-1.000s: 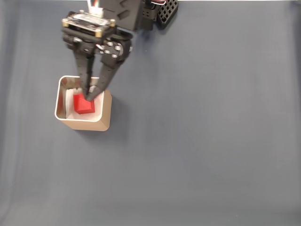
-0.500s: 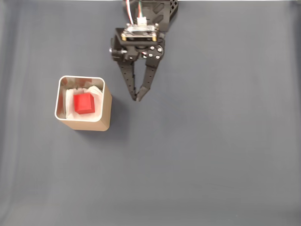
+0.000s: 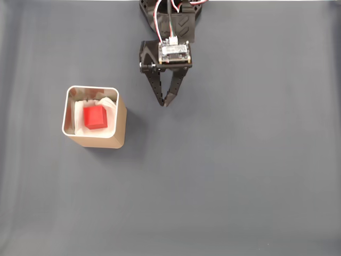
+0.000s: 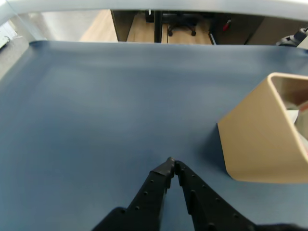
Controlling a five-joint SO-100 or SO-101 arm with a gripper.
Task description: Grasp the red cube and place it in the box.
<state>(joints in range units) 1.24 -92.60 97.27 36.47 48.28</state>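
Note:
The red cube (image 3: 95, 117) lies inside the box (image 3: 120, 121), on its white lining, at the left of the fixed view. My gripper (image 3: 165, 103) hangs over the bare mat to the right of the box, apart from it, shut with nothing between its fingers. In the wrist view the gripper (image 4: 172, 165) has its black tips touching at the bottom centre. There the tan box (image 4: 260, 137) stands at the right edge; its inside is mostly out of sight.
A dark blue-grey mat (image 3: 240, 170) covers the table. The arm's base (image 3: 170, 10) sits at the top centre of the fixed view. In the wrist view the mat's far edge (image 4: 144, 44) meets a floor with a chair beyond.
The gripper left the cube in the box, drew back up and to the right away from it, and closed its fingers. The cube stays where it was.

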